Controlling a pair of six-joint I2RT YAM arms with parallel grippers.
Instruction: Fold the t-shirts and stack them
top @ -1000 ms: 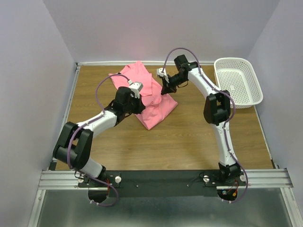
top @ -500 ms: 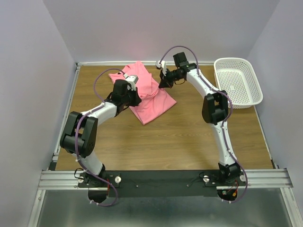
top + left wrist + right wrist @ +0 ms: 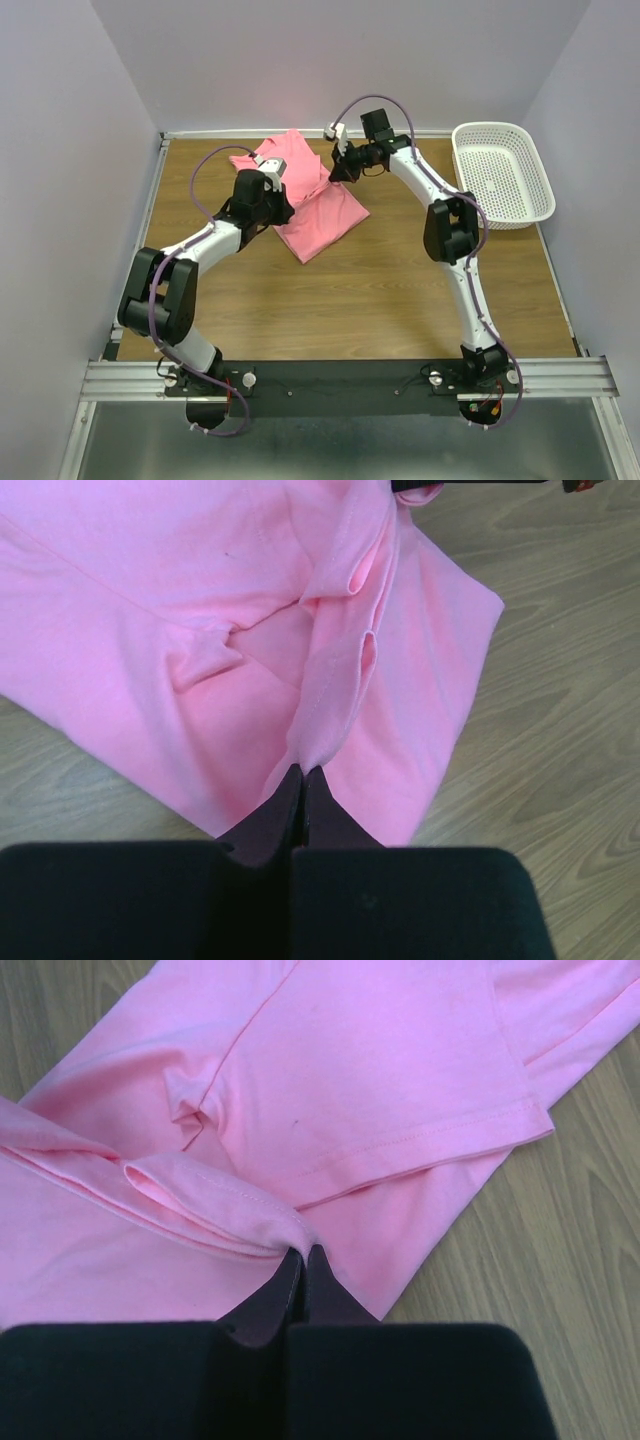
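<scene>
Jaws of the left gripper (image 3: 301, 780) are clenched on a raised ridge of hem of the plain salmon-pink short-sleeved cloth t-shirt (image 3: 325, 215), the fabric pulled up into a narrow crest that runs away from the fingertips. Compared with a second ago, this gripper sits farther from the arm bases and more to the left, and its arm is stretched out longer along the left side of the brown wood-grain tabletop (image 3: 400, 290). The t-shirt lies partly folded at the far middle of the tabletop, its top reaching the back edge. It has been drawn back and leftward with the arms: its near corner and its right corner both lie closer to the back wall than before, and the cloth looks straighter between the two grips. The right gripper (image 3: 303, 1258) has jaws shut tight on a doubled hem fold at the shirt's right side, and it too has shifted up and to the left since the earlier frames. The white plastic mesh basket (image 3: 503, 172) stands in the far right corner, well apart from the shirt, unmoved
</scene>
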